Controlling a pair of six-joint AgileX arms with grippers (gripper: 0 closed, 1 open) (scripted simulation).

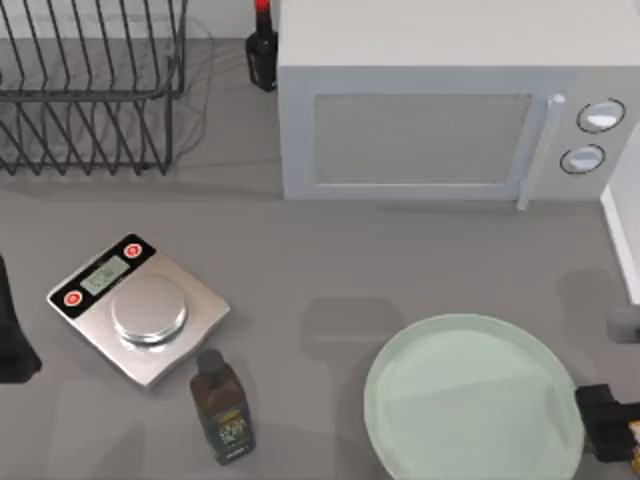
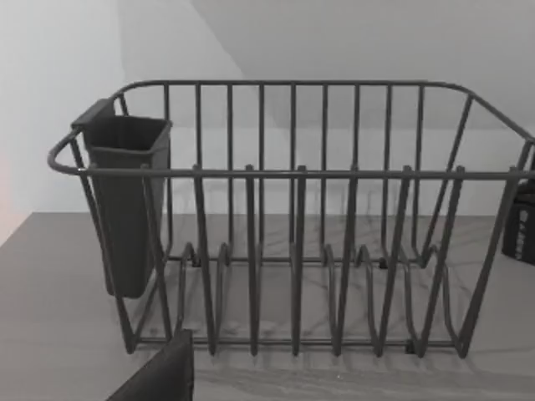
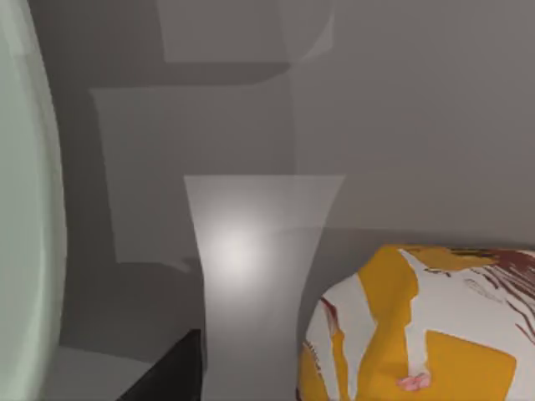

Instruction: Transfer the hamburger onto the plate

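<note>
Hamburger point(image 3: 418, 326) sits just beside the right gripper point(image 1: 612, 425), on its side away from the plate point(image 1: 470, 400), at the table's right edge. The right gripper's fingers are not closed on it. It looks light, soft and rounded, likely to squash or roll, so a gentle hold across its middle seems safest. The left gripper point(image 1: 12, 340) is parked at the left edge, facing the dish rack point(image 2: 292, 217).
</note>
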